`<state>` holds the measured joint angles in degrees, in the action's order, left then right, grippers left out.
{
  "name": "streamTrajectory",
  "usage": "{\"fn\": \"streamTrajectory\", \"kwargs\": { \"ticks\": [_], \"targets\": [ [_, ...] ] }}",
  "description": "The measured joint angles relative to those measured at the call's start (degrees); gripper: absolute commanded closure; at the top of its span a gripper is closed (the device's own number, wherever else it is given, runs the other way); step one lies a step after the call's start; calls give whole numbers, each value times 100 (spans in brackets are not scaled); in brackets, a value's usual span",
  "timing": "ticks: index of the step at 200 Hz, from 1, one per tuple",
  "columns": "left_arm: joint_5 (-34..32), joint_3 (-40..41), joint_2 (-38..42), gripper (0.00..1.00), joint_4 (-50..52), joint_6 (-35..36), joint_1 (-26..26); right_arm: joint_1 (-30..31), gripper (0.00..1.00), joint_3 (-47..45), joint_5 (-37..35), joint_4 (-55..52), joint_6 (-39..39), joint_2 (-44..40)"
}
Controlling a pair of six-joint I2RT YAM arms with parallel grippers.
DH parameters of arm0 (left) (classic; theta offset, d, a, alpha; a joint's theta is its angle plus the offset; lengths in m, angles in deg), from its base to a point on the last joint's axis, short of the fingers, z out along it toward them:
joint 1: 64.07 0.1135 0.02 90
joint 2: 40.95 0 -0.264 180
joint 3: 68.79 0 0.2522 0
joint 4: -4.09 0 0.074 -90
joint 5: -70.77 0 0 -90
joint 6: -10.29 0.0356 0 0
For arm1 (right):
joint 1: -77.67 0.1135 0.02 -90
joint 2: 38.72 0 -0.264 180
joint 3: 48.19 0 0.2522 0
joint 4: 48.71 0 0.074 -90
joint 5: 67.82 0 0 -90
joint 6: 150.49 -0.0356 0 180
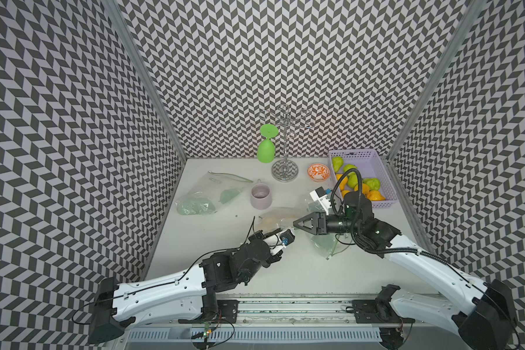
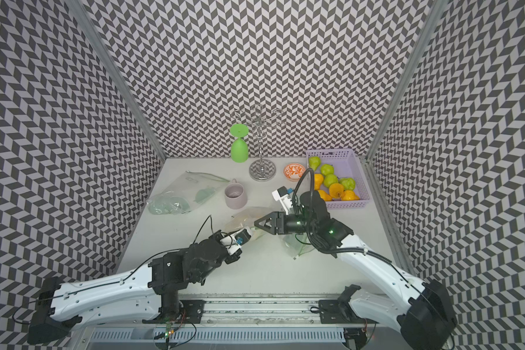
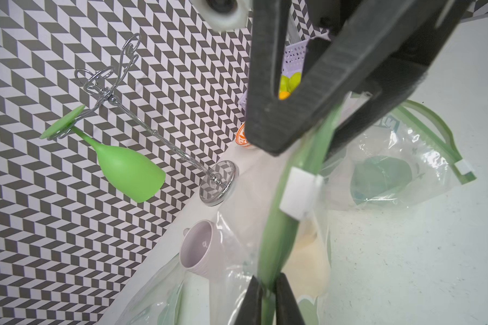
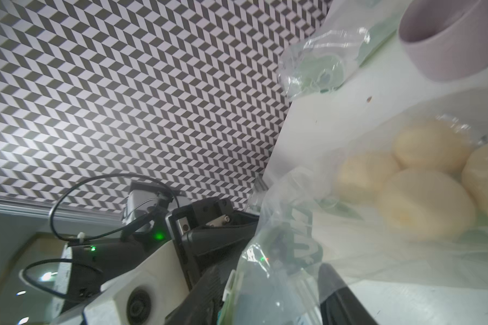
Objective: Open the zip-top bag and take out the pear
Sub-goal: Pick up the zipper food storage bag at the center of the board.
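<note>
Green zip strip [image 3: 276, 242] sits pinched in my left claw [image 3: 268, 292], which is closed tight on the zip-top bag [image 1: 275, 218]. My right claw [image 3: 307, 135] straddles the same strip further along, jaws apart, gripping nothing. The white slider [image 3: 299, 194] rides between them. The pear [image 4: 426, 202] lies inside the bag among other pale fruit, on the tabletop [image 1: 285, 272] near the lilac mug [image 1: 260, 196]. I judge the task barely begun: the bag is held by its lip, the mouth not visibly open, the pear not yet reached.
</note>
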<state>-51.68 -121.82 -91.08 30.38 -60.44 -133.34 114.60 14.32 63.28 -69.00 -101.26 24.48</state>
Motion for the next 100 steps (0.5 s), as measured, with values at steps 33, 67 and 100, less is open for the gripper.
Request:
{"fn": "streamTrajectory", "kwargs": {
  "ticks": [33, 67, 100],
  "targets": [
    [774, -260, 0, 87, 153, -101, 498, -37, 43, -92, -439, -282, 990, -411],
    [1532, -363, -26, 87, 282, -136, 1019, -37, 43, -101, -721, -584, 2017, -800],
    [2302, -542, -138, 87, 411, -136, 1482, -37, 40, -144, -1145, -723, 3040, -1233]
  ]
}}
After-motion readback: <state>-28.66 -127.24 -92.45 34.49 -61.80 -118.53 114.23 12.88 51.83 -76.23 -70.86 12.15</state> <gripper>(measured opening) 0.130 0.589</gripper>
